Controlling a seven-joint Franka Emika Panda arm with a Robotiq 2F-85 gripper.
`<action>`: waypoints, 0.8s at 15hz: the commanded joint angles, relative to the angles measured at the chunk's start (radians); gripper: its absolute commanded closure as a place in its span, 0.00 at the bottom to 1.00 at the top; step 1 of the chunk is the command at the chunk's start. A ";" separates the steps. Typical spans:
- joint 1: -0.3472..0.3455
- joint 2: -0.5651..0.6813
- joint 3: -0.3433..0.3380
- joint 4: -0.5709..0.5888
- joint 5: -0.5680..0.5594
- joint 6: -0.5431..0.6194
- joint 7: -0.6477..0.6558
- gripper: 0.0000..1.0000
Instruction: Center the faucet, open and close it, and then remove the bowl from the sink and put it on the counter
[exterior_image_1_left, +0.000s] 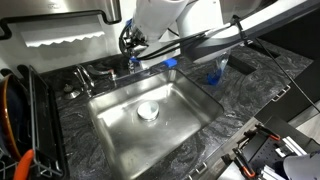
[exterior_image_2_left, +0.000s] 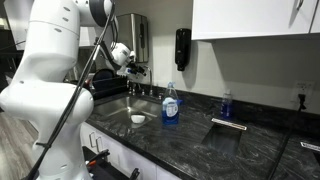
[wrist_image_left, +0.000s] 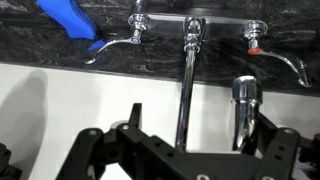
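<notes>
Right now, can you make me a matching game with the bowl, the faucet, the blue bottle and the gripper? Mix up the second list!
Things:
1. bowl
2. faucet
3. blue bottle
4. gripper

Where or how:
A. standing on the counter
B. up close to the faucet, jaws open
C. lying in the sink
D. shiny chrome, rising at the back of the sink

Pairs: 1-C, 2-D, 3-A, 4-B.
</notes>
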 joint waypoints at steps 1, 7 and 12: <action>0.007 -0.038 -0.039 -0.059 -0.017 -0.029 0.043 0.00; 0.001 -0.075 -0.053 -0.110 -0.020 -0.033 0.088 0.00; -0.008 -0.104 -0.066 -0.150 -0.034 -0.043 0.117 0.00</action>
